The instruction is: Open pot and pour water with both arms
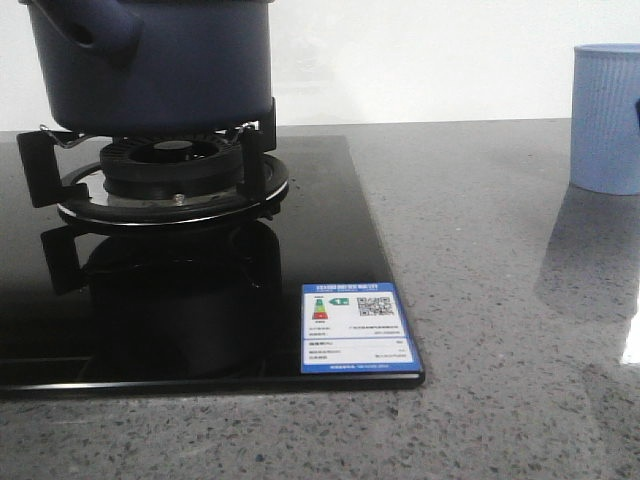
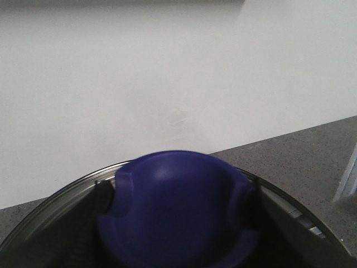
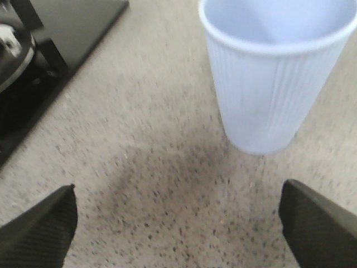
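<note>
The dark navy pot [image 1: 150, 60] stands on the gas burner [image 1: 170, 170] at the back left, its stubby handle [image 1: 95, 25] pointing toward the front; its top is cut off by the frame. In the left wrist view, my left gripper [image 2: 178, 192] is shut on the round blue lid knob [image 2: 178, 218], with a black finger [image 2: 103, 195] at each side. The lid's metal rim [image 2: 67, 190] curves around it. My right gripper [image 3: 177, 223] is open and empty just above the counter, short of the pale blue ribbed cup [image 3: 268, 84], which stands upright at the right [image 1: 605, 120].
The black glass hob [image 1: 330, 250] carries a blue and white label [image 1: 357, 328] at its front right corner. Its edge shows in the right wrist view [image 3: 83, 33]. Grey speckled counter [image 1: 480, 300] lies between hob and cup. A white wall stands behind.
</note>
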You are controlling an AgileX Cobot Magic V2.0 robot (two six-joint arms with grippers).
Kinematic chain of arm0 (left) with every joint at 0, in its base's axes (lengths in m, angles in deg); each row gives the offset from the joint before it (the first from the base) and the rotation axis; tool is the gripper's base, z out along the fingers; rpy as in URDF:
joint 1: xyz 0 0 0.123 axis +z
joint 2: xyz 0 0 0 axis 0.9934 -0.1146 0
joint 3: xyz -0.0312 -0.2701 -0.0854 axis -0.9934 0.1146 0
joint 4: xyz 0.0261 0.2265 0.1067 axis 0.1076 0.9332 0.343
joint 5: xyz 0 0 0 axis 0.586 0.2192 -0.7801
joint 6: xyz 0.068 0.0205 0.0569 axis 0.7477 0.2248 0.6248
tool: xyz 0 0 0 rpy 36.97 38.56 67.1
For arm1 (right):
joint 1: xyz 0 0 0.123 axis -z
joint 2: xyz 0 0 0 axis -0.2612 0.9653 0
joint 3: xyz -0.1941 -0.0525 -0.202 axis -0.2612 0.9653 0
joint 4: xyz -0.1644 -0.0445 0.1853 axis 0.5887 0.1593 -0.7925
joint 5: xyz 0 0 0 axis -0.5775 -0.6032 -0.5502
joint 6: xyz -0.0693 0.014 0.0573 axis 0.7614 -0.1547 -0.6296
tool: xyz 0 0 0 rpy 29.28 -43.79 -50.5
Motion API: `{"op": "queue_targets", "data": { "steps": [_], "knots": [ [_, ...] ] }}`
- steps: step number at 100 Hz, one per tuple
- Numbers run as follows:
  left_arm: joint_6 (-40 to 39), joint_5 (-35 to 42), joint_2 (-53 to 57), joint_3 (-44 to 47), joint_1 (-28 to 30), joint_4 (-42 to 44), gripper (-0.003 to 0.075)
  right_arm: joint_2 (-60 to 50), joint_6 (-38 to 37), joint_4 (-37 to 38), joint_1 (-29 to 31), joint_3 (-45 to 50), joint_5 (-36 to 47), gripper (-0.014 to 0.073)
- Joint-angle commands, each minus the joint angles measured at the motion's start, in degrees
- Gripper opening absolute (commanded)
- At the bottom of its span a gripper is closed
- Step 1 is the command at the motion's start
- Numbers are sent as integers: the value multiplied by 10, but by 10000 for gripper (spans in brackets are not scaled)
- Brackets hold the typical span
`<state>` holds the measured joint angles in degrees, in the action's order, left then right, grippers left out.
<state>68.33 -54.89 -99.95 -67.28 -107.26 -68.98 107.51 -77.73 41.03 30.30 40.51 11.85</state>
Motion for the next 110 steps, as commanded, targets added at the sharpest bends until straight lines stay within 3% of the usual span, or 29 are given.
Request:
{"op": "queue_targets", "data": {
  "steps": [1,30,110],
  "knots": [
    [-1,73,7,-22,-4,1,390,-36,-7,9,5,-13,-16,664],
    [-1,96,-1,-22,-25,1,390,-89,-8,9,5,-13,-41,664],
    [-1,95,-39,-22,-25,1,390,-90,-20,9,5,-13,-47,664]
  ]
}}
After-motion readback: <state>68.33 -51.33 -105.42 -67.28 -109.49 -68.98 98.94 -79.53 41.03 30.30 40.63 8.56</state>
